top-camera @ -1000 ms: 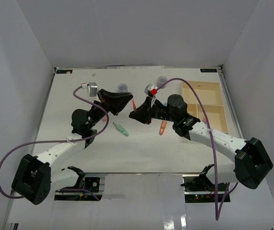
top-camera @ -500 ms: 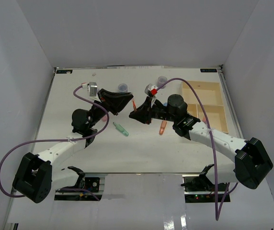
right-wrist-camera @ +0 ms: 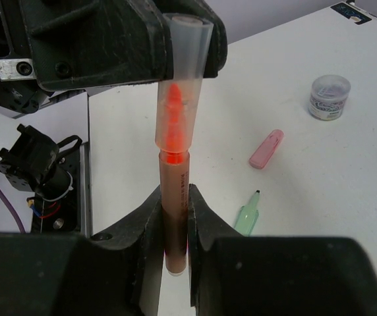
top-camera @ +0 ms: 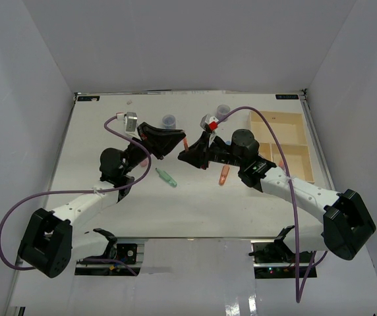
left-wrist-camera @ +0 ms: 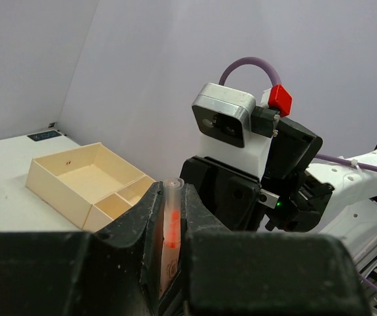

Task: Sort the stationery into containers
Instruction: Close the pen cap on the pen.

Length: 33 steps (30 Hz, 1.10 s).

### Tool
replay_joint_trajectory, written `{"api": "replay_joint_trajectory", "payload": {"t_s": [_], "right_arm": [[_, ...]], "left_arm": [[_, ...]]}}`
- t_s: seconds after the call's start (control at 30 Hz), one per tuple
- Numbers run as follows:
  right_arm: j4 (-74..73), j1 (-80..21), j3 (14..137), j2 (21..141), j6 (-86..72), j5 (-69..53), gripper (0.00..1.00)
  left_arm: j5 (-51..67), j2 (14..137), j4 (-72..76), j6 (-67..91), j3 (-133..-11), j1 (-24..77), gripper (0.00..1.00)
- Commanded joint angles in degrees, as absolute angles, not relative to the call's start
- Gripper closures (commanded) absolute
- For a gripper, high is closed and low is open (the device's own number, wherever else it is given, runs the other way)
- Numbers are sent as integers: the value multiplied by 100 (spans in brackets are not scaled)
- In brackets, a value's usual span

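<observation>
White tabletop inside pale grey walls, seen from above. Near its centre your two arms meet over one orange marker [right-wrist-camera: 174, 172], lifted off the surface. Your left gripper [left-wrist-camera: 171, 227] is clamped on the marker's clear cap [right-wrist-camera: 180, 66], and your right gripper [right-wrist-camera: 174, 227] is clamped on the brown barrel. Cap and barrel look joined, so you are probably seating the cap. Push straight along the marker's length with both grips in line, so nothing bends or slips. Then free the left grip alone and carry the marker toward 3 o'clock, where the beige tray [top-camera: 277, 125] waits. From the meeting point, a green marker [top-camera: 167, 177] lies toward 7 o'clock and a pink-orange marker [top-camera: 224, 174] toward 4 o'clock.
</observation>
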<state>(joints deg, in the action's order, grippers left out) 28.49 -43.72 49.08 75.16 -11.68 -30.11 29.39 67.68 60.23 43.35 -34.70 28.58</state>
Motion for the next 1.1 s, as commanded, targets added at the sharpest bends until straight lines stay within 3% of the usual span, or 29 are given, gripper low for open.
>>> {"api": "replay_joint_trajectory", "payload": {"t_s": [0.0,0.17,0.47,0.67,1.07], "right_arm": [[3445,-4377,5168,7304,-1011,-3041,92],[3445,-4368,5194,7295,-1002,-3050,92],[3445,-4351,5203,7172,-932,-2927,92],[3445,-4342,5177,7172,-923,-2936,92],[3437,-4324,5159,7207,-923,-2927,92]], "left_arm": [[3199,6820,5836,4377,-3577,2865,100],[3217,6855,5827,4298,-3568,2865,99],[3287,6917,5810,4210,-3568,2865,86],[3296,6900,5792,4184,-3577,2874,72],[3340,6873,5713,4131,-3621,2865,27]]}}
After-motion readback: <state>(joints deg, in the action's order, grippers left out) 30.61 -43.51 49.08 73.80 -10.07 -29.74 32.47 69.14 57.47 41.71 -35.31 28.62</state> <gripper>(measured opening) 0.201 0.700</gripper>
